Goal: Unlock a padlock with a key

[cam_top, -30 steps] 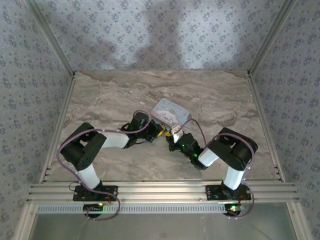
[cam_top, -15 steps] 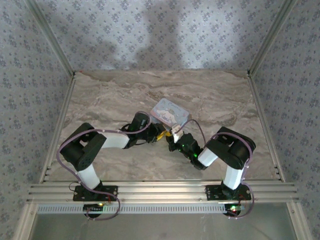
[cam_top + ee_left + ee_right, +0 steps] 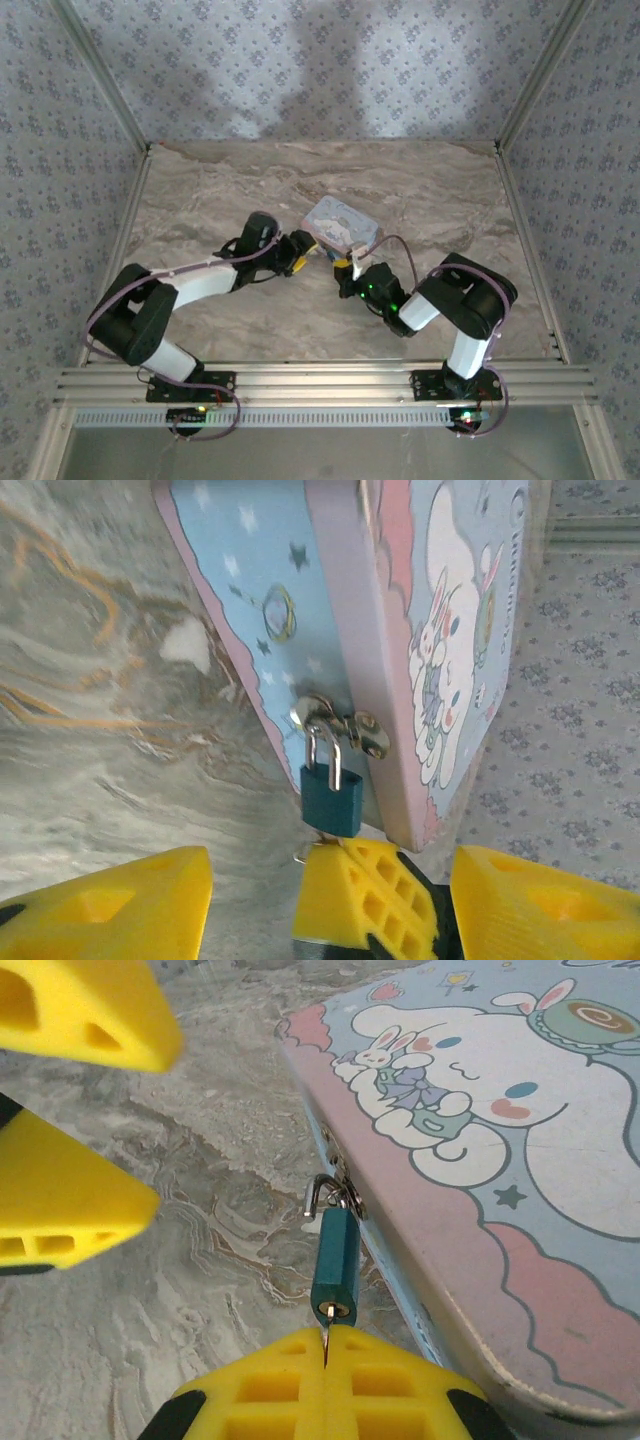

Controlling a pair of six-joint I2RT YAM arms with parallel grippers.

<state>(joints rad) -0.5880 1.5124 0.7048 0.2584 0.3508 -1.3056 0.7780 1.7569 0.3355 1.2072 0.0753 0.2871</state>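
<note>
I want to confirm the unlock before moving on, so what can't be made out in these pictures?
- Key: right wrist view, only a sliver of blade shows; the rest is hidden in the shut right end effector.
- Padlock shackle: left wrist view, its free end stands out of the body, so this much can be made out: it is released.
- Top external view: the padlock is too small to read.

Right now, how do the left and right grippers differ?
The left gripper is open and holds nothing; the right gripper is shut on the key. The right reaches the padlock through that key; the left stands clear of it. Both have yellow fingers.
</note>
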